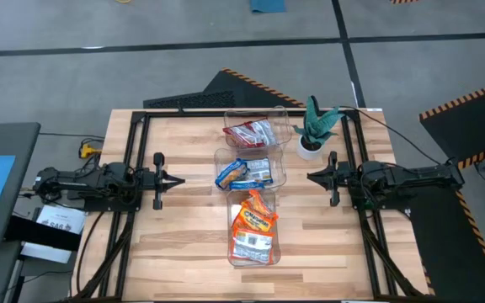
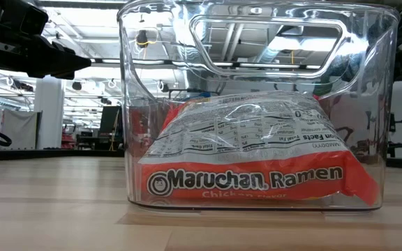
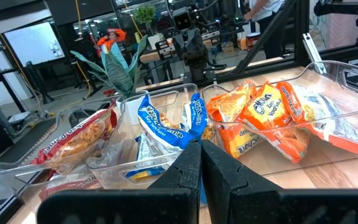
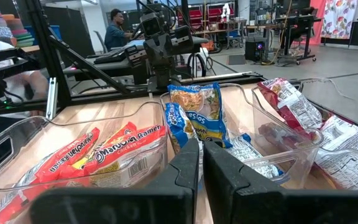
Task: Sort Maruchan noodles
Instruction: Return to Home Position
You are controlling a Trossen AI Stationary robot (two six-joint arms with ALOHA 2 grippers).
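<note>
While the Maruchan noodles lie sorted by colour in three clear bins lined up mid-bench, red packets by the potted plant, blue-and-white packets in the middle, orange packets at the other end, we see the left arm and right arm stretched level, facing the bins from opposite sides, well apart from them. The left jaws and right jaws are pressed together, empty. The low view shows "Maruchan Ramen" printed on a crinkly orange wrapper.

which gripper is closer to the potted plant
Right. The right gripper sits just beside the potted plant; the left gripper is on the far side of the clear bins.
</note>
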